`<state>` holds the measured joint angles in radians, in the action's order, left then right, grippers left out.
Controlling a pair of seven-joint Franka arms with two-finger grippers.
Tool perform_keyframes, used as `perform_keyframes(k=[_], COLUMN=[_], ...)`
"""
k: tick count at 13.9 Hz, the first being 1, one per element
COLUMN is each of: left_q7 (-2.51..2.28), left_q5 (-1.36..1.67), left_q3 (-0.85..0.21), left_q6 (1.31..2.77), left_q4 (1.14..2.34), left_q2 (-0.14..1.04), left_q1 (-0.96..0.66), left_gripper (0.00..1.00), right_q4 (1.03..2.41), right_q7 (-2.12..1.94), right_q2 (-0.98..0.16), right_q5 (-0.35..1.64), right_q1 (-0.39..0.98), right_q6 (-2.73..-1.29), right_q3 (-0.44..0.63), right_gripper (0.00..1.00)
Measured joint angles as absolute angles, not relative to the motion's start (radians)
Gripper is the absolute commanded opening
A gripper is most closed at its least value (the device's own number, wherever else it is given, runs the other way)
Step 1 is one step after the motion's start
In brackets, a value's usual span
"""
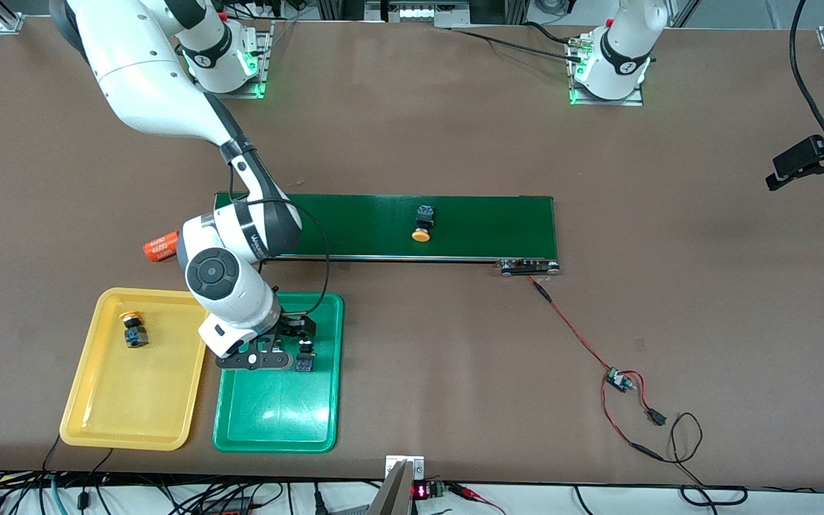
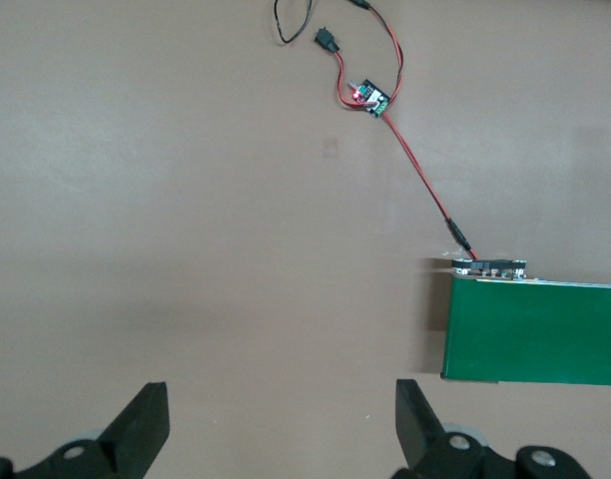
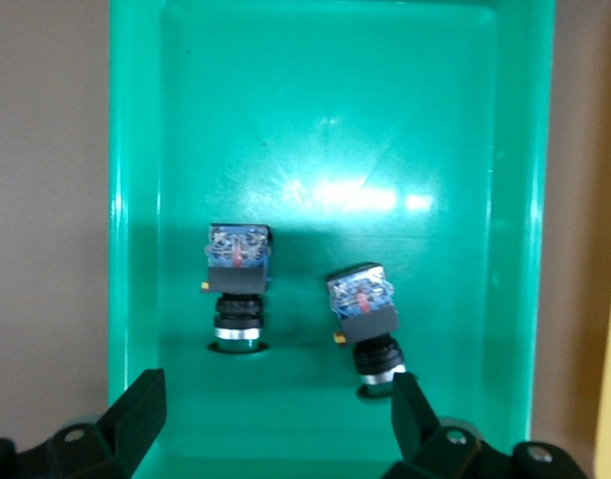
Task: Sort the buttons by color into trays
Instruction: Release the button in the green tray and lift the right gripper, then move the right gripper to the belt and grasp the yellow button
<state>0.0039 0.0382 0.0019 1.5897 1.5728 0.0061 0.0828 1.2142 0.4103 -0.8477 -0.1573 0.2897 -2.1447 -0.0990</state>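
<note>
Two green-capped buttons (image 3: pixel 238 289) (image 3: pixel 365 319) lie on their sides in the green tray (image 3: pixel 126 200), close together. My right gripper (image 3: pixel 276 399) hangs open just above them, over the tray (image 1: pixel 276 429), with nothing between its fingers; one finger is next to the cap of one button. In the front view the gripper (image 1: pixel 296 342) hides all but one of these buttons (image 1: pixel 305 360). A yellow-capped button (image 1: pixel 133 329) lies in the yellow tray (image 1: pixel 133 408). Another yellow-capped button (image 1: pixel 423 223) sits on the green conveyor belt (image 1: pixel 355 222). My left gripper (image 1: pixel 805 177) waits open over bare table (image 2: pixel 281 409).
An orange cylinder with white print (image 1: pixel 162 247) lies by the conveyor's end toward the right arm's end of the table. A red and black wire runs from the conveyor's motor end (image 2: pixel 490 267) to a small circuit board (image 1: pixel 618 379) (image 2: pixel 370 97).
</note>
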Motion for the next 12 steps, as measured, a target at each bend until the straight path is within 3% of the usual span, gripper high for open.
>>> perform_keyframes(k=[5, 12], left_q7=[0.004, 0.004], left_q5=[0.038, 0.038], left_q3=[0.001, -0.001], left_q6=[1.583, 1.577], left_q4=[1.573, 1.572], left_q2=[0.007, 0.007], left_q1=[0.084, 0.085], left_gripper=[1.00, 1.00], right_q4=[1.215, 1.266], right_q7=[0.387, 0.342], right_q2=[-0.796, -0.639], right_q5=[-0.157, -0.097], right_q1=[0.289, 0.271], right_q6=[-2.043, -1.849], right_q3=[-0.089, -0.086], right_gripper=[1.00, 1.00])
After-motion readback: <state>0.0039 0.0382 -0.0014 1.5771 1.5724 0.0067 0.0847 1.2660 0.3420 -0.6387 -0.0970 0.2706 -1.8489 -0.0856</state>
